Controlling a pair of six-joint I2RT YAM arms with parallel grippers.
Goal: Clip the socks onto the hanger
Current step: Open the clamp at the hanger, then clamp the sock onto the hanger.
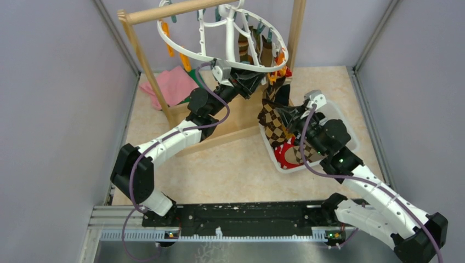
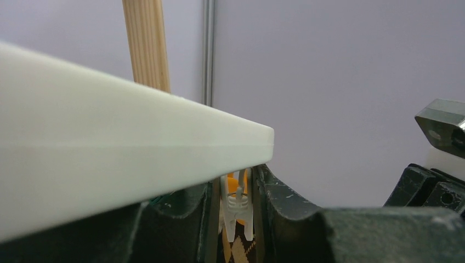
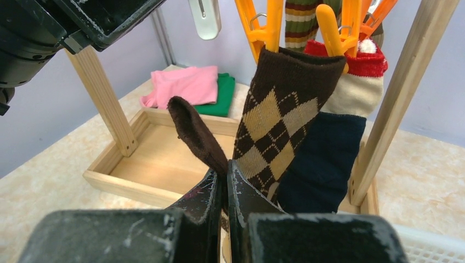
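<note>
The white oval hanger point(image 1: 228, 33) hangs from the wooden pole; its rim point(image 2: 109, 142) fills the left wrist view. My left gripper point(image 1: 256, 82) is under the rim, shut on a white clip point(image 2: 237, 205) seen between its fingers point(image 2: 236, 208). My right gripper point(image 1: 279, 118) is shut point(image 3: 226, 170) on the plain brown cuff end point(image 3: 192, 131) of a brown argyle sock point(image 3: 268, 126). Another brown argyle sock hangs from an orange clip point(image 3: 263, 27). A red, white and navy sock point(image 3: 323, 159) hangs beside it from another orange clip point(image 3: 329, 27).
A white perforated basket point(image 1: 285, 167) with more socks point(image 1: 285, 150) stands by the right arm. The wooden rack has a pole point(image 1: 170, 11), side posts point(image 3: 104, 93) and a base tray point(image 3: 159, 159). Pink point(image 3: 183, 85) and green point(image 3: 219, 98) cloths lie at the back left.
</note>
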